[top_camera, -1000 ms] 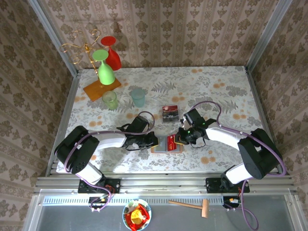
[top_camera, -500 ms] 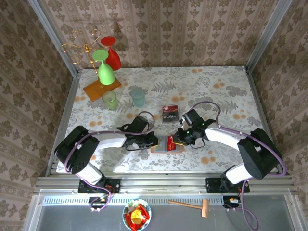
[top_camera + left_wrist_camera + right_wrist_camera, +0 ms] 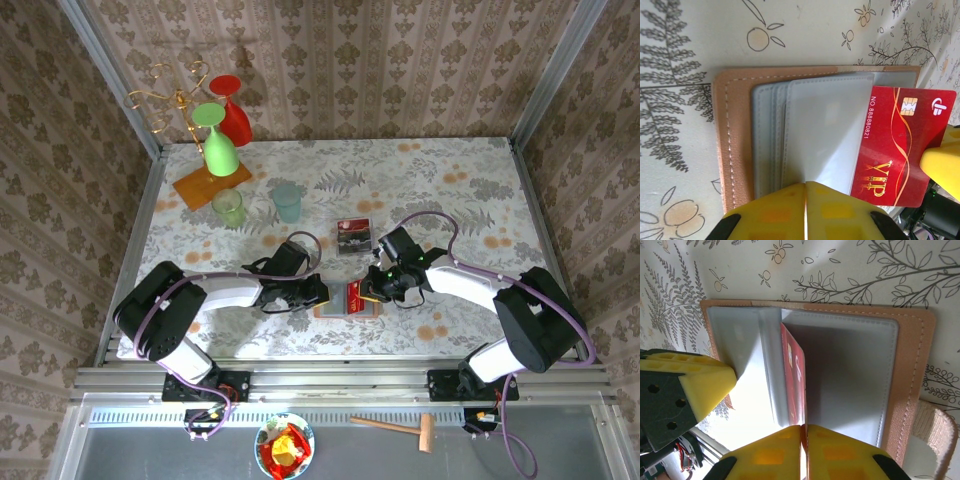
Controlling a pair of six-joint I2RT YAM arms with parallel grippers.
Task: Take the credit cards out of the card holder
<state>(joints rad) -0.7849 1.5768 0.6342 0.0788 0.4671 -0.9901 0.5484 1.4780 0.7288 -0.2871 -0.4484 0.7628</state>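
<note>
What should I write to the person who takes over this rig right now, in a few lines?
Left gripper: shut on the grey pockets of the card holder, pinning it to the table.
Right gripper: shut on the red card, partly out of its pocket.
Done: a few cards lie on the table beyond the holder.
Left: pull the red card free, then check the other pockets.

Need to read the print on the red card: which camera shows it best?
Left wrist: the red VIP card lies face-on, half out of the card holder, chip and number legible. Right wrist sees it edge-on; top external gives a small red patch.
</note>
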